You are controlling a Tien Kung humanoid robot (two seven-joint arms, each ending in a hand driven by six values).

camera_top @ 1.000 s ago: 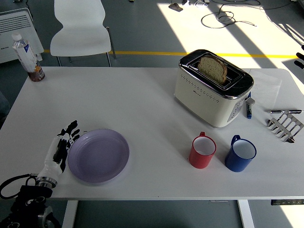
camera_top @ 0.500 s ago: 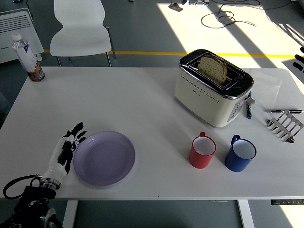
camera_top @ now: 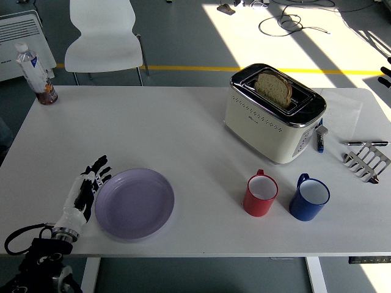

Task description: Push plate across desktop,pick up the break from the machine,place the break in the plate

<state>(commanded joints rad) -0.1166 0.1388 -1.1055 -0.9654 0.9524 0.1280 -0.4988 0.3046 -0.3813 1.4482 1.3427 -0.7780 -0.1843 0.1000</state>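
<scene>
A lavender plate point(camera_top: 135, 203) lies on the white table point(camera_top: 171, 134) at the front left. My left hand point(camera_top: 88, 182) is held edgewise beside the plate's left rim, fingers spread, touching or nearly touching it, holding nothing. A cream toaster point(camera_top: 273, 113) stands at the back right with a slice of bread point(camera_top: 273, 87) sticking up from its slot. A dark bit of my right hand point(camera_top: 385, 72) shows at the right edge, far from the toaster.
A red mug point(camera_top: 261, 195) and a blue mug point(camera_top: 309, 198) stand in front of the toaster. A metal toast rack point(camera_top: 366, 162), a pen point(camera_top: 365, 143) and a marker point(camera_top: 320, 138) lie at the right. A bottle point(camera_top: 36, 74) stands at the back left. A white chair point(camera_top: 104, 36) is behind the table.
My left hand has pushed the plate a little to the right over the last second. In the last half second it has barely moved.
</scene>
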